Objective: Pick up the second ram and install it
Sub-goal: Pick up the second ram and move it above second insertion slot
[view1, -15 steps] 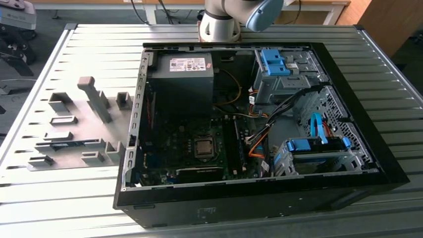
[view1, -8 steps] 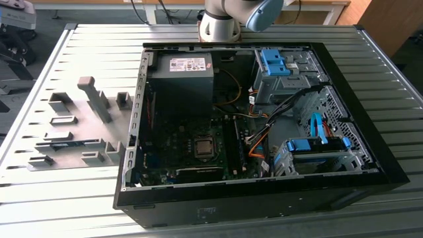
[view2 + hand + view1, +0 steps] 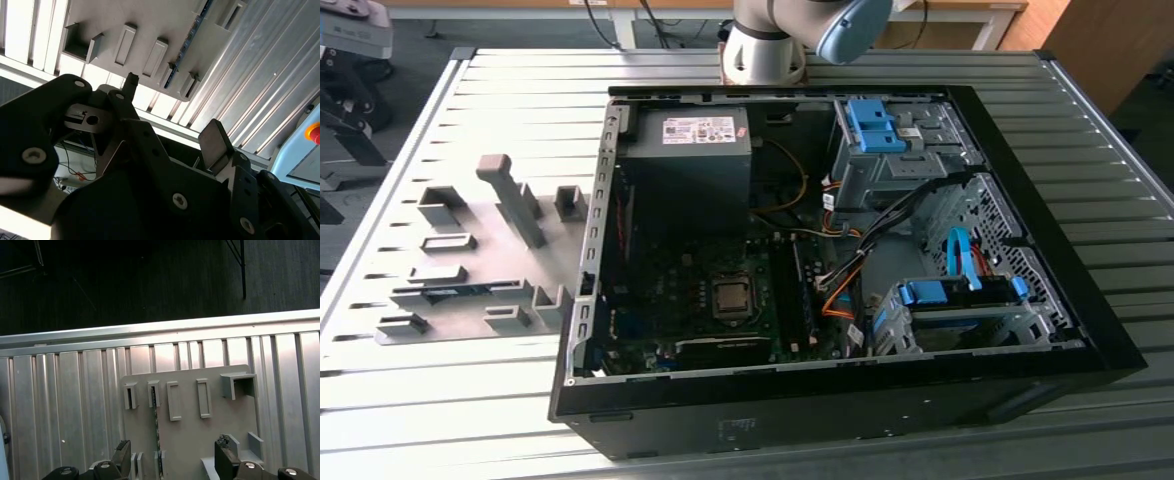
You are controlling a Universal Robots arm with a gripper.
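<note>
The second ram (image 3: 155, 426) is a thin blue-green stick standing on edge between small grey holders on a grey holder plate (image 3: 195, 435). It also shows in the second wrist view as the ram (image 3: 183, 44), and in the exterior view as the ram (image 3: 458, 292) at the left, outside the computer case. My gripper (image 3: 172, 456) hovers high above the plate, open, with nothing between its dark fingertips (image 3: 122, 452). In the second wrist view the gripper (image 3: 172, 112) stands wide apart, one grey pad (image 3: 214, 143) facing inward. The motherboard's black slots (image 3: 791, 290) lie inside the case.
An open black computer case (image 3: 827, 400) lies on a slatted aluminium table (image 3: 440, 400), with a power supply (image 3: 687, 150), blue drive cages (image 3: 947, 295) and loose cables. Several grey block holders (image 3: 514, 200) stand on the plate. The arm's base (image 3: 767, 45) is behind the case.
</note>
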